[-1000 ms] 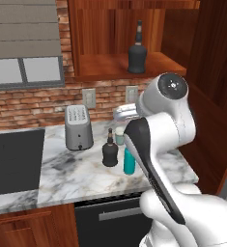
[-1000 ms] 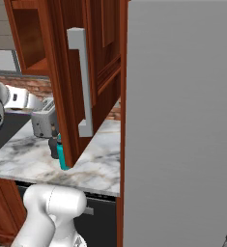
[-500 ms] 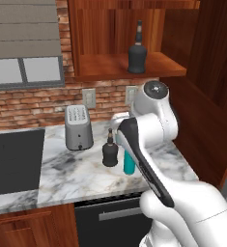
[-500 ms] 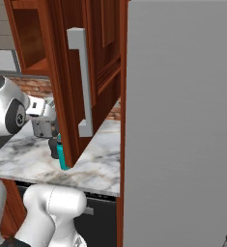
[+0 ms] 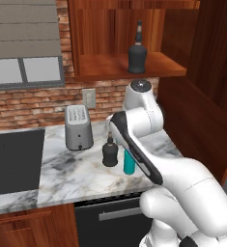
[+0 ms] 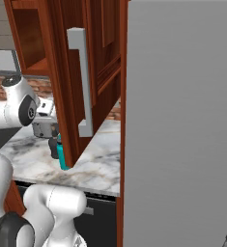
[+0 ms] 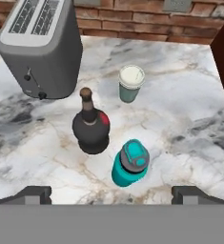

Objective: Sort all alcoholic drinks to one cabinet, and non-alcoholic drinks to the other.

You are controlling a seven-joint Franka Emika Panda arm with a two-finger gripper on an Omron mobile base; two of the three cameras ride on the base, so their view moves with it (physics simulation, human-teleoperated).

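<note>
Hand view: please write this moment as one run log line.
claw: open, above counter, holding nothing | black bottle: upright on counter | teal bottle: beside it | cup: behind | second black bottle: on cabinet shelf

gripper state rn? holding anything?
Gripper: open, holding nothing, above the slim teal bottle and squat black glass bottle on the marble counter.

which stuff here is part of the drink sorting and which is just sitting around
Part of the job:
black bottle on the counter
black bottle on the cabinet shelf
teal bottle
green cup with white lid
wide wooden cabinet

Just sitting around:
toaster
wall outlet
sink
</note>
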